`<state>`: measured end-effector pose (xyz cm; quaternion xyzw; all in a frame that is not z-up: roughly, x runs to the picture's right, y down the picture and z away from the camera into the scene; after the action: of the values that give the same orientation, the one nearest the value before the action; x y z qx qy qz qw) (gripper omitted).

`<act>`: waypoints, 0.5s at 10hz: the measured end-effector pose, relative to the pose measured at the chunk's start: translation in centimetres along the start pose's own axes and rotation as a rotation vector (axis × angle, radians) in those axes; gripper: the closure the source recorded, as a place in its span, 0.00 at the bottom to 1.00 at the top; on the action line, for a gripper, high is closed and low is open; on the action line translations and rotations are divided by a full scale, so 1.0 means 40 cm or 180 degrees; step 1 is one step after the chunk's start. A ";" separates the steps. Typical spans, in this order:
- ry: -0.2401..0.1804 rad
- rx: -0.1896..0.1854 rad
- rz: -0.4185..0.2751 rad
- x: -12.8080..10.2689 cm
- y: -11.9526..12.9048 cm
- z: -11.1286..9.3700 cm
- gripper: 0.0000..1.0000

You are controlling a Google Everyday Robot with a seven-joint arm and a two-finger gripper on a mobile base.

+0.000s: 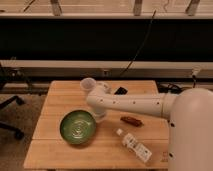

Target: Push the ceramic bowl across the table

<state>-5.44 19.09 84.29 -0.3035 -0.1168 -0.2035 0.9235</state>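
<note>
The green ceramic bowl (pixel 78 127) sits on the light wooden table (pixel 55 155), left of the middle and toward the front. It has pale rings inside. My white arm reaches in from the right across the table. My gripper (pixel 100 116) hangs down at the arm's end, right at the bowl's right rim. I cannot tell whether it touches the bowl.
A small white cup (pixel 87 84) stands behind the arm near the table's far edge. A small dark object (pixel 120 91) lies to its right. A brown bar (pixel 131 120) lies right of the gripper. A plastic bottle (pixel 135 146) lies at the front right. An office chair (pixel 10 107) stands left of the table.
</note>
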 end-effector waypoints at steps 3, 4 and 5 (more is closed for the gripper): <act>-0.0096 0.0001 -0.0192 -0.067 -0.012 -0.011 1.00; -0.0134 -0.0002 -0.0280 -0.096 -0.013 -0.015 1.00; -0.0169 -0.0009 -0.0358 -0.123 -0.013 -0.018 1.00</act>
<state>-10.00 19.77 82.33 -0.3031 -0.1579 -0.2471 0.9067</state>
